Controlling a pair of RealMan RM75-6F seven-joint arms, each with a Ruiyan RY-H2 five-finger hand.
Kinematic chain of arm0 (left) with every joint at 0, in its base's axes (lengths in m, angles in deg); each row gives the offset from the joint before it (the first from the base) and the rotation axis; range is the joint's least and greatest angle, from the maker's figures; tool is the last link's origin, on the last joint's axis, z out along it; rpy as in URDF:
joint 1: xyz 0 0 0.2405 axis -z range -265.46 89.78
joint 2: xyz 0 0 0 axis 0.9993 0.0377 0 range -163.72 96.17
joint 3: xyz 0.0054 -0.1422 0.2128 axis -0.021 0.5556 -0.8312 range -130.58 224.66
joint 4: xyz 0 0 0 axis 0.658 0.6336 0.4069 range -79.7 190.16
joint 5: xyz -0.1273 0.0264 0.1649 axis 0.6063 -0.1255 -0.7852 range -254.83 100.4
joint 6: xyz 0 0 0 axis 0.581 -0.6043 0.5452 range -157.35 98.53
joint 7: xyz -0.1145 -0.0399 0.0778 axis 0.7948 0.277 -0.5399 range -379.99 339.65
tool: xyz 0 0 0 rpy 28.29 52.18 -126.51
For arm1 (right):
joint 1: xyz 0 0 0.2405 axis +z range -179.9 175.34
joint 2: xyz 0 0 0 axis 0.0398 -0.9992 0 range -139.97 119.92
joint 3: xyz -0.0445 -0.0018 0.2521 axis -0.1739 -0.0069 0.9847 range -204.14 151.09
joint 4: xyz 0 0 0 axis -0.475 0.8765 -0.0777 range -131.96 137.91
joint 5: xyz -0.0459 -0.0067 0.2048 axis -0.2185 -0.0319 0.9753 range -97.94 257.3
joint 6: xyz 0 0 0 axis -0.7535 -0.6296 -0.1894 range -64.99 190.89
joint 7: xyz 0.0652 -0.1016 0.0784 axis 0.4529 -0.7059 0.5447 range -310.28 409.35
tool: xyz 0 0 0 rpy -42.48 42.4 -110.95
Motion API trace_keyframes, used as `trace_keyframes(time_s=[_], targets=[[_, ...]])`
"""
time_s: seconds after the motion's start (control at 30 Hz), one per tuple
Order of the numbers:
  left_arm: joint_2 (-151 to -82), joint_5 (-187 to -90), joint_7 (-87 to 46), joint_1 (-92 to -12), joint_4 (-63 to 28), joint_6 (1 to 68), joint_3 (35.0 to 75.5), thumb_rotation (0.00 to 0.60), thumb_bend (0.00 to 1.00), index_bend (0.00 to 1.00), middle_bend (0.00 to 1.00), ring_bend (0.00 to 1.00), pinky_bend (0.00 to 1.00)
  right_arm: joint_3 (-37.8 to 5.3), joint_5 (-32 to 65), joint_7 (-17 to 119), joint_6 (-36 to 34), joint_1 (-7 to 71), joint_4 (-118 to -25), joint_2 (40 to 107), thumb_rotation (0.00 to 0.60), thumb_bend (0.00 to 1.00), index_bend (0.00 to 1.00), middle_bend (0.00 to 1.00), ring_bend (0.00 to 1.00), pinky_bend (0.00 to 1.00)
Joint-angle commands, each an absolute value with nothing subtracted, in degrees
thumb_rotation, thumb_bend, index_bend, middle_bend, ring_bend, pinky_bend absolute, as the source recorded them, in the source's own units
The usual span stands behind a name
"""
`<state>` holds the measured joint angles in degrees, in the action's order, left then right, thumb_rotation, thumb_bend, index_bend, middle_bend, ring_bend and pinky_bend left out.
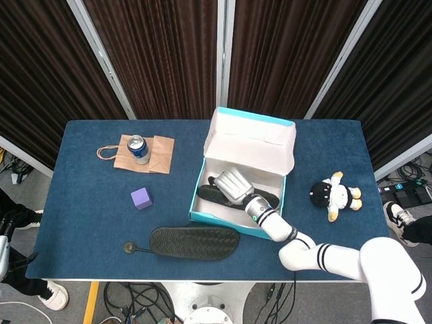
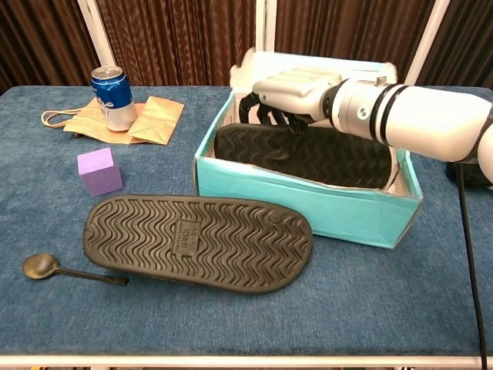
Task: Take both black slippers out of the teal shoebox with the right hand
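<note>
Head view: left of the shoebox (image 1: 287, 145) lie a purple cube (image 1: 140, 198), a can (image 1: 138, 149) on a paper bag (image 1: 159, 156), and a spoon (image 1: 132, 248); a plush toy (image 1: 335, 194) sits to its right. One slipper (image 1: 194, 242) lies before the box on the blue table (image 1: 88, 223).

Chest view: the right hand (image 2: 289, 94), fingers curled down, touches the second slipper (image 2: 308, 153) inside the box; whether it grips, I cannot tell. Dark curtains (image 2: 185, 38) hang behind.

Teal shoebox (image 2: 308, 212), black wavy-tread slippers (image 2: 198, 243), purple cube (image 2: 99, 170), blue table (image 2: 385, 293).
</note>
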<state>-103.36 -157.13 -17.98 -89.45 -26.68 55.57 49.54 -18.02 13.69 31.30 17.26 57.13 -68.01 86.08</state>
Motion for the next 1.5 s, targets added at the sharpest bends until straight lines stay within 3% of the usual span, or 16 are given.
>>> trace_keyframes(time_s=[0.03,0.33,0.53,0.87,1.2,1.5], targets=[[-103.3,-157.2,-18.0,-89.4,-26.8,55.6,49.6,0.600,0.00,0.16,0.09,0.01,0.05,-17.8,8.7,35.2,14.6,56.4,-67.0,85.7,0.600,0.51,0.86,0.63,0.59,0.85],[-103.0,-157.2,-18.4,-89.3,-27.2,55.7,49.7,0.600,0.00,0.16,0.09,0.01,0.05,-16.2,0.6,43.2,7.7,54.7,-70.8,80.9,0.600,0.51,0.88,0.63,0.60,0.85],[-102.6,-157.4,-18.9,-89.3,-27.7,55.9,49.7,0.600,0.00,0.16,0.09,0.01,0.05,-16.2,-3.7,45.7,2.9,51.9,-80.0,72.8,0.600,0.51,0.88,0.63,0.60,0.85],[-101.9,-157.9,-19.6,-89.3,-29.3,56.7,49.7,0.600,0.00,0.16,0.09,0.01,0.05,-23.2,-16.3,45.7,-8.4,41.9,-94.4,55.5,0.600,0.50,0.88,0.63,0.60,0.85],[-100.8,-158.3,-21.0,-89.2,-31.5,57.0,49.6,0.600,0.00,0.16,0.09,0.01,0.05,-29.6,-24.7,49.9,-15.7,34.4,-87.7,53.6,0.600,0.49,0.87,0.63,0.60,0.84],[-99.6,-158.1,-22.9,-89.5,-33.9,57.5,49.5,0.600,0.00,0.16,0.09,0.01,0.05,-29.6,-27.0,55.8,-23.6,30.0,-79.6,54.3,0.600,0.48,0.87,0.63,0.60,0.84]])
